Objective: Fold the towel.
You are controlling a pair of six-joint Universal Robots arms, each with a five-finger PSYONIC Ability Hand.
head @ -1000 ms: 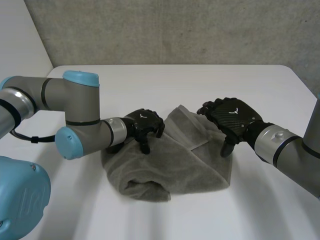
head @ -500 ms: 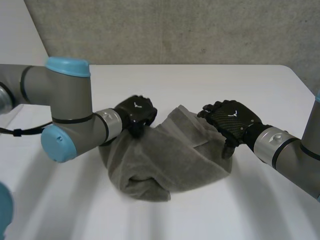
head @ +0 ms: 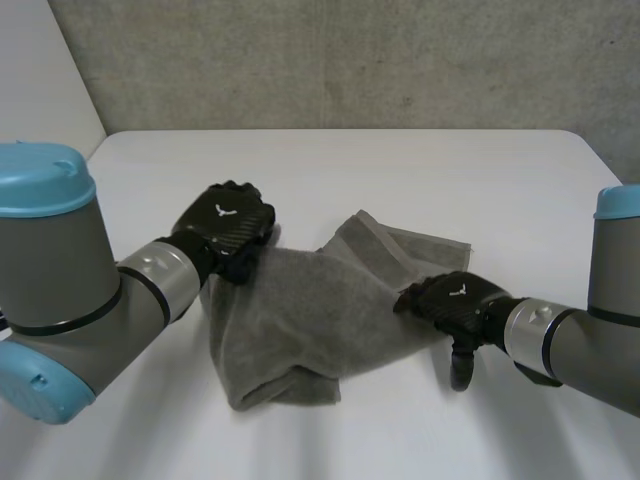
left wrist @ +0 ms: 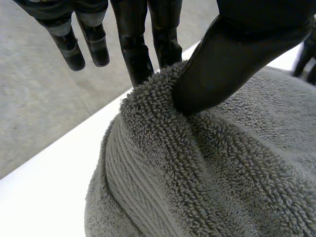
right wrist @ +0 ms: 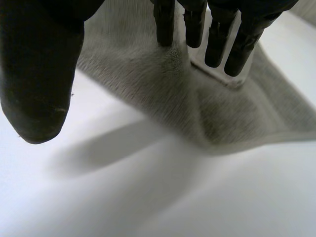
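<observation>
Lying crumpled on the white table (head: 420, 170), the grey towel (head: 300, 310) has a thick rolled fold along its near edge. The right hand (head: 455, 303) sits at the towel's right edge, fingers (right wrist: 217, 39) straight over the cloth, thumb held well apart, gripping nothing. Farther back, the left hand (head: 228, 222) pinches the towel's far left edge between thumb and fingers, with a ridge of cloth raised at its fingertips.
</observation>
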